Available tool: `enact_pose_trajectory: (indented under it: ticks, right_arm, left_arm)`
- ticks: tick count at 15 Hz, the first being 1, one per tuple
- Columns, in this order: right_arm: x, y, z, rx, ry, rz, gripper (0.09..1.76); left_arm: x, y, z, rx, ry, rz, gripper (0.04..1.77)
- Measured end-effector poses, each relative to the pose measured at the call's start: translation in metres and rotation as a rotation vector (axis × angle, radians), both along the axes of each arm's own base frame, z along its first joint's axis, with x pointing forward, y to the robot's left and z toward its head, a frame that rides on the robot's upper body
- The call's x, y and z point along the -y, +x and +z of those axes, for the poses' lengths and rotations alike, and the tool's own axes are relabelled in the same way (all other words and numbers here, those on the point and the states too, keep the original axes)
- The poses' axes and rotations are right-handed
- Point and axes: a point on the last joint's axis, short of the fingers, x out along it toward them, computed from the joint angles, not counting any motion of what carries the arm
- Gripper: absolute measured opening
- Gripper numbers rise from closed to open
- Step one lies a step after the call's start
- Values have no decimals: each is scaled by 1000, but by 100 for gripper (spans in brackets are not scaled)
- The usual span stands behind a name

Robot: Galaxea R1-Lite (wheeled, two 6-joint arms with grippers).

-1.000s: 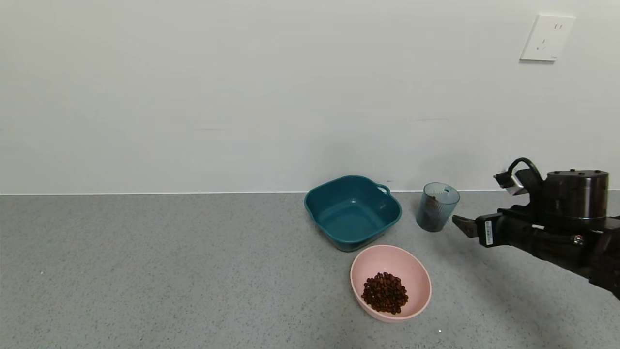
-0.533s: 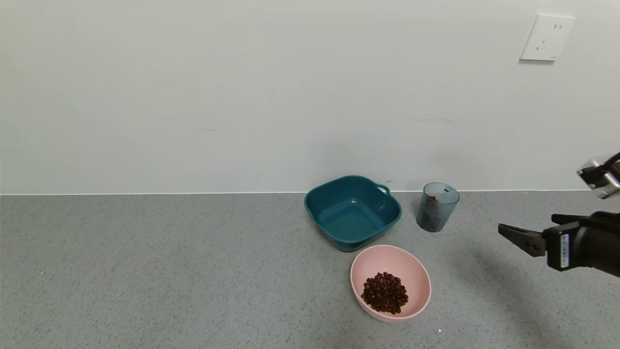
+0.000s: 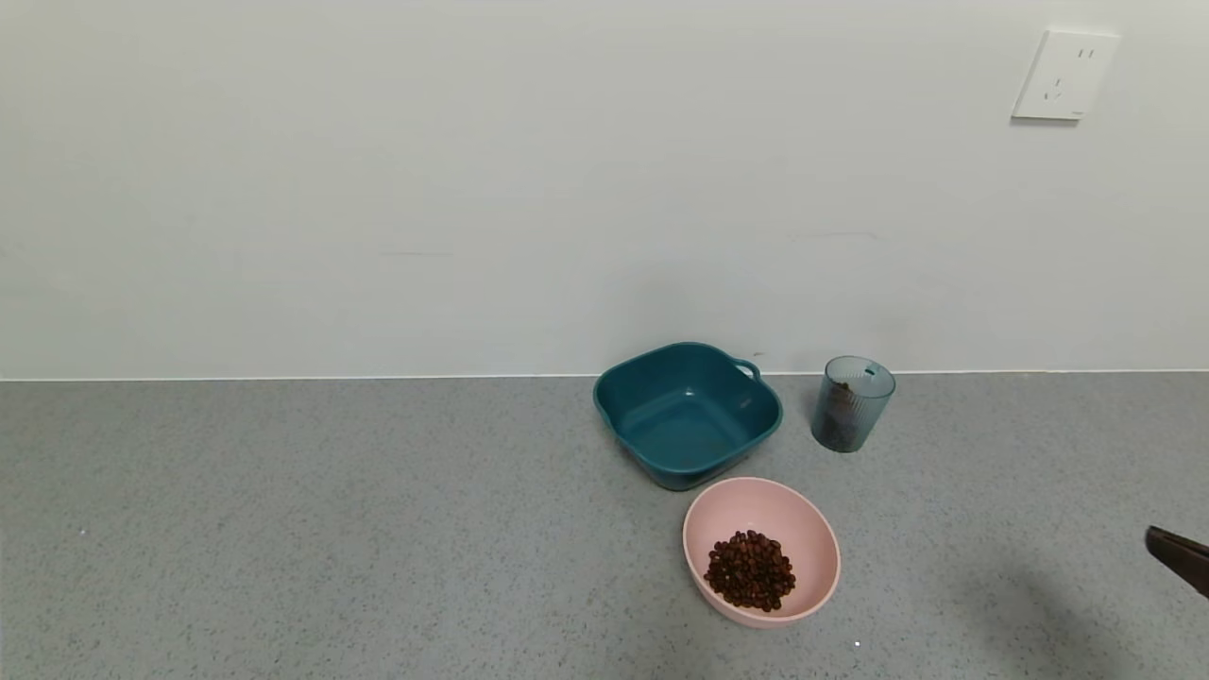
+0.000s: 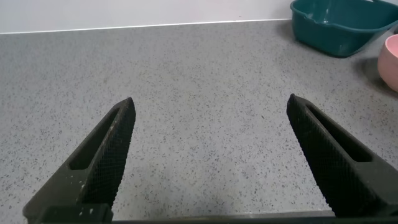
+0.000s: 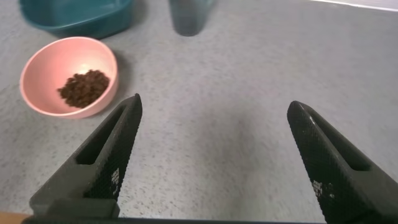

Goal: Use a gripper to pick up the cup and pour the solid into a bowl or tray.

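Note:
The blue-grey ribbed cup (image 3: 852,403) stands upright near the wall, right of the teal tub; a few dark pieces show inside it. It also shows in the right wrist view (image 5: 189,15). The pink bowl (image 3: 808,529) sits in front of the tub and holds a pile of reddish-brown beans (image 3: 751,569); the bowl (image 5: 43,68) and beans (image 5: 84,87) show in the right wrist view too. My right gripper (image 5: 214,118) is open and empty over bare counter; only one fingertip (image 3: 1179,555) shows at the head view's right edge. My left gripper (image 4: 211,121) is open and empty over bare counter.
A squarish teal tub (image 3: 688,414) with a handle stands left of the cup, also in the left wrist view (image 4: 339,25) and right wrist view (image 5: 74,15). The grey speckled counter (image 3: 331,519) meets a white wall with a socket (image 3: 1065,74).
My right arm has drawn back from beside the cup, to the right and toward the front, almost out of the head view. The cup, bowl and tub have not moved.

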Motion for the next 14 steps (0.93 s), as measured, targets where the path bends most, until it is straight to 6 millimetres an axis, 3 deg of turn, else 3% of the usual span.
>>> enact_pose_trajectory:
  ticks: [8, 14]
  right_arm:
    - [12, -77, -14, 158, 6, -124, 170]
    - [12, -117, -41, 264, -37, -150, 170]
  left_arm:
    - [0, 0, 0, 0, 0, 0, 175]
    - [0, 0, 0, 1, 0, 0, 175]
